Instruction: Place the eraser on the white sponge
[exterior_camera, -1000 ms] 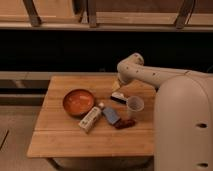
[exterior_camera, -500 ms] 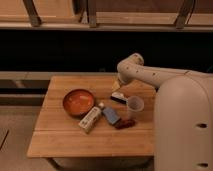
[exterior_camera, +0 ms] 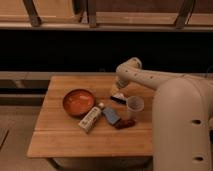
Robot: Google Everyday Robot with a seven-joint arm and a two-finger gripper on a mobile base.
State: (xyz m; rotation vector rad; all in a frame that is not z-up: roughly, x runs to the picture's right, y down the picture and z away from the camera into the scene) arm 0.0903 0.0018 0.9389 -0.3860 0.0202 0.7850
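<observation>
Hovering gripper (exterior_camera: 118,91) above eraser (exterior_camera: 119,98), clear cup (exterior_camera: 134,107) beside

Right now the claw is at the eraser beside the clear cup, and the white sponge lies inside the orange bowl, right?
No. The camera view shows the white sponge on the table beside the orange bowl, not inside it. The claw is at the eraser beside the clear cup, as stated.

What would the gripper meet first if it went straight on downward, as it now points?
Probably the eraser: the gripper points down right above it, beside the clear cup. Whether they already touch, I cannot tell.
</observation>
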